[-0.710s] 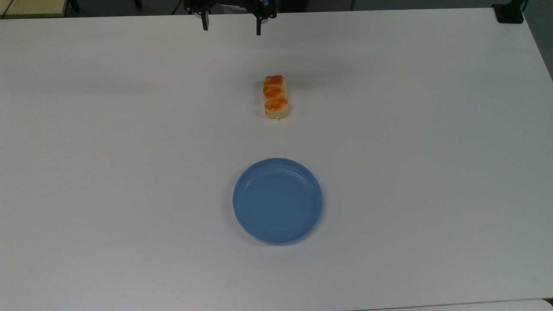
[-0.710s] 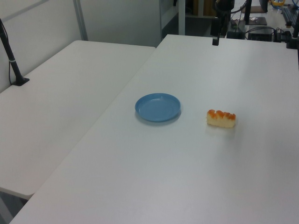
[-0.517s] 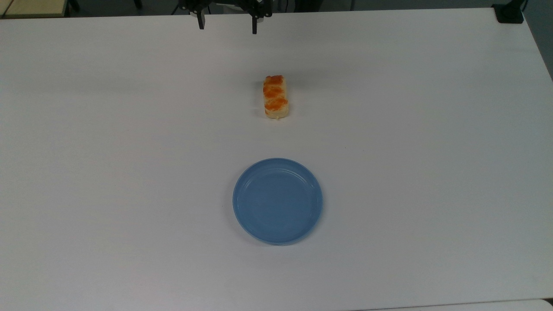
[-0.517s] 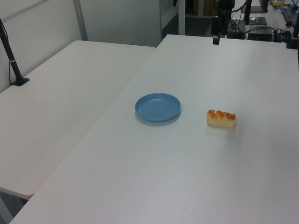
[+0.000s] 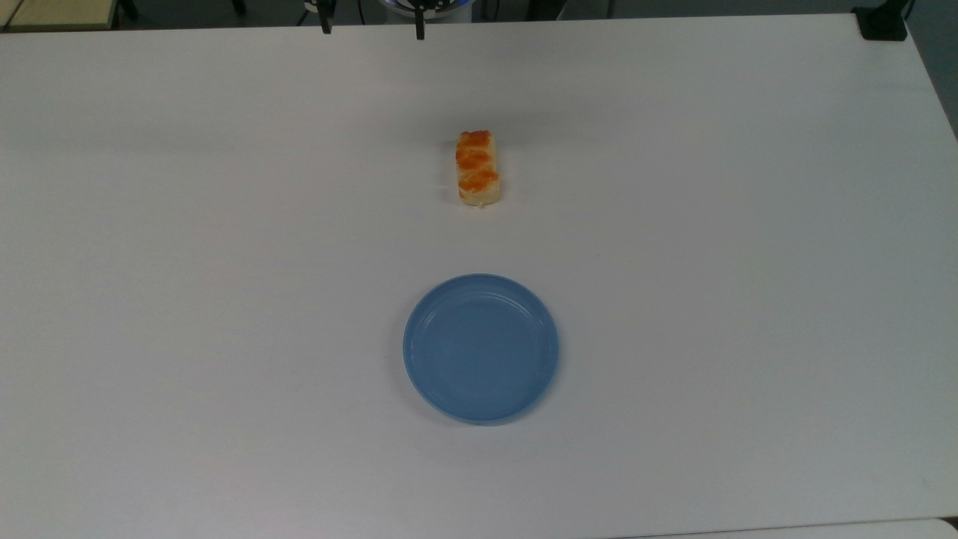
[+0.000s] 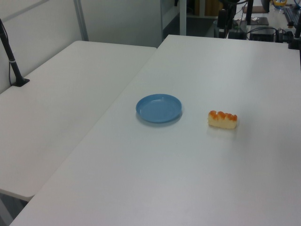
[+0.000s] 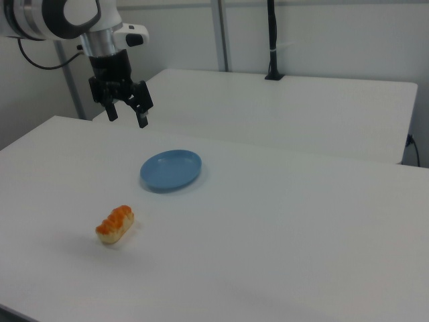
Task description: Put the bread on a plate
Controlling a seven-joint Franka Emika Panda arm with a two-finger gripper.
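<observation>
The bread [image 5: 477, 168] is lying on the worktop [image 5: 711, 262], well apart from the plate [image 5: 480, 348], at twelve o'clock of it in the top view. The plate is sitting bare, so the carry is not yet done. A likely slip: the bread is narrow and rounded on top, so a pinch landing off its middle could be tipping or rolling it away. The tool [image 7: 126, 115] is hanging high over the far edge, fingers [image 5: 420, 30] spread wide, holding and touching nothing.
</observation>
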